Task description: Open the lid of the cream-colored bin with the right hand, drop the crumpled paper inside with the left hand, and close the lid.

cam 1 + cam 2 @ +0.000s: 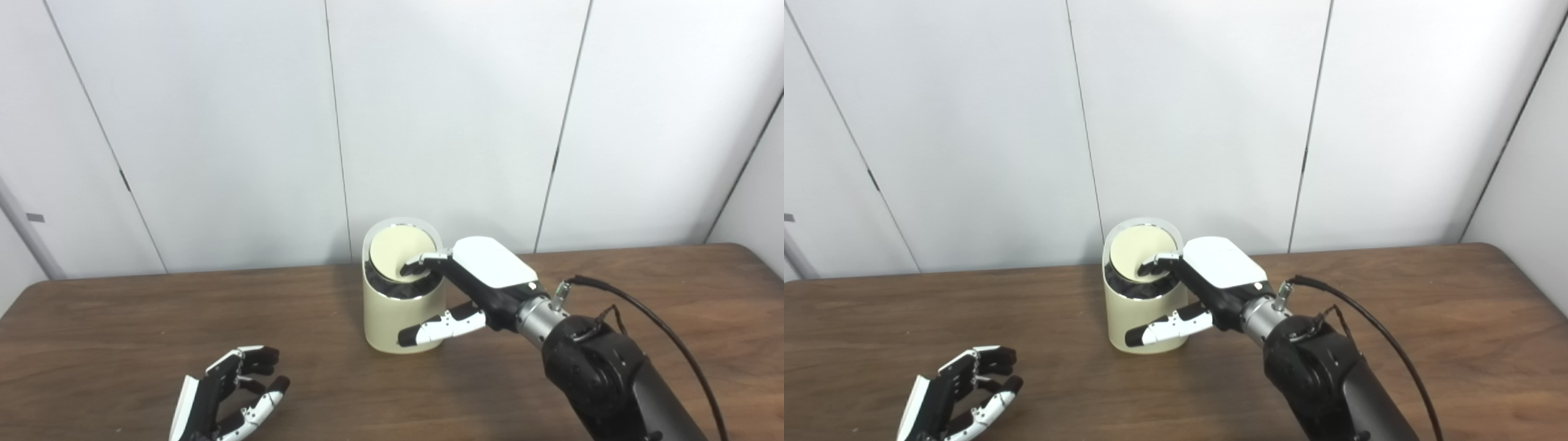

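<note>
Left eye view, left hand (226, 392): low over the bench (122, 331), fingers loosely curled, holding nothing; no crumpled paper visible.
Right hand (465, 288): fingertips pressing the tilted lid (395, 254), thumb against the wall, likely steadying it.
Cream-colored bin (392, 318): mid-bench, upright.

The right hand (471, 288) had a glossy white back plate over black fingers with white segments dotted by small screws. A silver metal wrist collar joined it to a bulky black forearm, along which a black cable looped. The left hand (229, 395) matched: black with white panels.
</note>
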Motion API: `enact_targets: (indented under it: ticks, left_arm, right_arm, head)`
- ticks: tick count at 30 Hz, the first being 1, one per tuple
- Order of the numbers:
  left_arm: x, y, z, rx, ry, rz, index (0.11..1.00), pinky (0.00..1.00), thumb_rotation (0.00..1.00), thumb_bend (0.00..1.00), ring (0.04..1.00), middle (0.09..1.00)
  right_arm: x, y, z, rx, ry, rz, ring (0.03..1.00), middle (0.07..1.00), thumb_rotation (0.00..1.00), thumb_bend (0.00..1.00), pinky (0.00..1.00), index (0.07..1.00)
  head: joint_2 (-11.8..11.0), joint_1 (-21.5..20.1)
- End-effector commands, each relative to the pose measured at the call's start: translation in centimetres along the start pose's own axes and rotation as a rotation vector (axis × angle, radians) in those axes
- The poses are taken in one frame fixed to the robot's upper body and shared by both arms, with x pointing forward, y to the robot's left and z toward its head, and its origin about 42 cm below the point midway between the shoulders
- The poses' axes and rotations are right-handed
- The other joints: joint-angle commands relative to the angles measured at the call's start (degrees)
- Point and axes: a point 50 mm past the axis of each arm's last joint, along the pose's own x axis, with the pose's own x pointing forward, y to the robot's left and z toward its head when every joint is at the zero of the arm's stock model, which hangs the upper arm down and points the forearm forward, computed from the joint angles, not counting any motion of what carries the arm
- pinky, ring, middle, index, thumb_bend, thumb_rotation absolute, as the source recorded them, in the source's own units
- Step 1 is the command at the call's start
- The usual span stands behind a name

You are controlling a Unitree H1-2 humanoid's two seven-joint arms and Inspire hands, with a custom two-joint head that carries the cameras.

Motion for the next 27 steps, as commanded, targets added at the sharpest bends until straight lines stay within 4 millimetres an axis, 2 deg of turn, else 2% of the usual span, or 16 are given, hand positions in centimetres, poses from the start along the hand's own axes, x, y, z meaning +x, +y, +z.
enact_targets:
  ticks: [1, 6, 15, 20, 27]
  left_arm:
    - [1.0, 0.4, 1.7, 0.007, -0.076, 0.016, 0.649, 0.52, 0.31, 0.6, 0.647, 0.668]
    - [1.0, 0.5, 1.6, 0.01, -0.079, 0.016, 0.649, 0.52, 0.31, 0.6, 0.647, 0.668]
    - [1.0, 0.3, 1.7, 0.008, -0.076, 0.016, 0.648, 0.53, 0.3, 0.6, 0.65, 0.668]
    - [1.2, 0.0, 1.6, 0.009, -0.078, 0.012, 0.648, 0.53, 0.31, 0.61, 0.649, 0.667]
    - [1.4, -0.7, 1.7, -0.01, -0.076, 0.013, 0.649, 0.53, 0.31, 0.62, 0.653, 0.666]
  right_arm:
    - [0.2, 0.0, 0.3, -0.006, -0.012, 0.043, 0.799, 0.788, 0.86, 0.97, 0.75, 0.764]
    - [0.1, 0.0, 0.4, -0.002, -0.011, 0.042, 0.804, 0.796, 0.83, 0.97, 0.75, 0.774]
    - [0.3, 0.0, 0.5, -0.003, -0.028, 0.021, 0.815, 0.804, 0.84, 0.97, 0.76, 0.793]
    - [0.9, -0.9, 1.4, -0.036, -0.027, 0.024, 0.827, 0.822, 0.81, 0.96, 0.77, 0.812]
    - [1.8, -1.8, 2.3, -0.111, -0.019, 0.069, 0.814, 0.792, 0.78, 0.95, 0.74, 0.787]
  head:
    - [0.05, -0.06]
    - [0.05, -0.09]
    - [0.0, -0.18]
    - [-0.23, -0.28]
    - [-0.7, -0.27]
